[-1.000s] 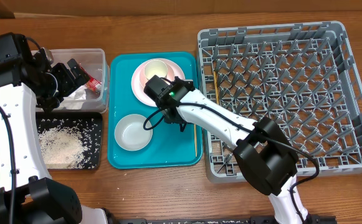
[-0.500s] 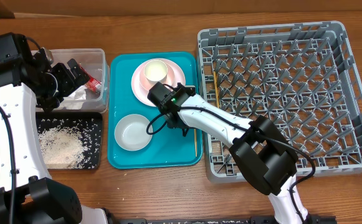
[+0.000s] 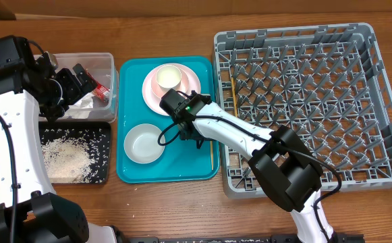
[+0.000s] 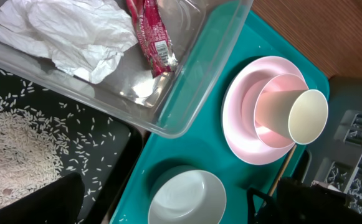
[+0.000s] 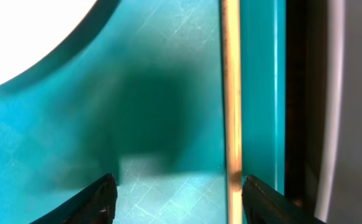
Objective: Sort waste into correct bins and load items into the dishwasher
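My right gripper point(image 3: 194, 137) hangs low over the teal tray point(image 3: 182, 164), open. In the right wrist view a wooden chopstick point(image 5: 232, 106) lies between its fingertips point(image 5: 100, 198), close to the right one. It also shows from overhead point(image 3: 211, 147). A white bowl point(image 3: 145, 143) sits to its left. A pink cup point(image 3: 169, 77) rests on the pink plate point(image 3: 190, 75). My left gripper point(image 3: 67, 84) hovers open and empty over the clear tub point(image 3: 113, 88), which holds the napkin point(image 4: 62, 31) and red wrapper point(image 4: 152, 37). Rice point(image 3: 66, 158) lies in the black tray point(image 3: 102, 145).
The grey dish rack point(image 3: 293, 30) stands right of the teal tray, with another chopstick point(image 3: 233, 88) lying by its left wall. The tray's raised right rim and the rack wall point(image 5: 355, 112) are close beside my right gripper.
My right gripper has shifted a little toward the front right of the teal tray, nearer the chopstick. The left arm has not moved.
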Robot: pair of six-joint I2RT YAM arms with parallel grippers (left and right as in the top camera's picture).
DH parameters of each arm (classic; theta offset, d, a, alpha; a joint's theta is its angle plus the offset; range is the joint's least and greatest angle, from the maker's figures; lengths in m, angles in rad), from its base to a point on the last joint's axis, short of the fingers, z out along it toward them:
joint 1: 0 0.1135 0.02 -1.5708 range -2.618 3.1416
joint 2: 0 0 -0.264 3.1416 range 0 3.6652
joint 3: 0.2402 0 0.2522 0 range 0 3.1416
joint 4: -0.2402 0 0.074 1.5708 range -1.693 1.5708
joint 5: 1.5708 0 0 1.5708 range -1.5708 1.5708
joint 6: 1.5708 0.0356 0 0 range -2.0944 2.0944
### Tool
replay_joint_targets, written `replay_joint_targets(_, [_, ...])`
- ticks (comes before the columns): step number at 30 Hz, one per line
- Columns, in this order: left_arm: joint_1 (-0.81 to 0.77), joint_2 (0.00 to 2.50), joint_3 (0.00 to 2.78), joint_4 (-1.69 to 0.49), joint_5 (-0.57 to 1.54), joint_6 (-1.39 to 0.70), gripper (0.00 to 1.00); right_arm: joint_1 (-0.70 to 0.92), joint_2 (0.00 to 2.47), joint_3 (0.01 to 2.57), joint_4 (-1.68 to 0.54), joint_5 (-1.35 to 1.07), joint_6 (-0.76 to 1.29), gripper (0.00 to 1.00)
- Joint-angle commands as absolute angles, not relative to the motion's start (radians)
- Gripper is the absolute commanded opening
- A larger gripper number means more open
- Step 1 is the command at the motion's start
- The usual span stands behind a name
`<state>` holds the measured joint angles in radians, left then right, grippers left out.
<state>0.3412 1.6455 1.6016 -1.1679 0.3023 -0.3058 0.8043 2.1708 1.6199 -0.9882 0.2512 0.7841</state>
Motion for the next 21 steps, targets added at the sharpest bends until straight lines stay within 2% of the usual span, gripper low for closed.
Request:
replay_joint_targets(1, [0.340, 1.622, 1.618, -1.170, 0.299, -0.284, 1.00, 0.795, 2.174, 1.615, -0.985, 0.242, 0.786, 0.69])
replay_joint_targets(8, [0.340, 1.622, 1.618, -1.170, 0.299, -0.284, 1.00, 0.795, 2.174, 1.578, -0.949, 0.226, 0.786, 0.73])
replay_joint_targets(15, [0.340, 1.622, 1.618, -1.170, 0.299, -0.284, 1.00, 0.796, 2.173, 1.572, -0.928, 0.149, 0.786, 0.70])
replay_joint_targets(18, [0.340, 1.622, 1.618, -1.170, 0.299, -0.284, 1.00, 0.796, 2.173, 1.572, -0.925, 0.139, 0.786, 0.61])
replay_joint_targets(21, [0.340, 1.622, 1.618, -1.170, 0.299, -0.284, 1.00, 0.796, 2.173, 1.572, -0.921, 0.136, 0.786, 0.45])
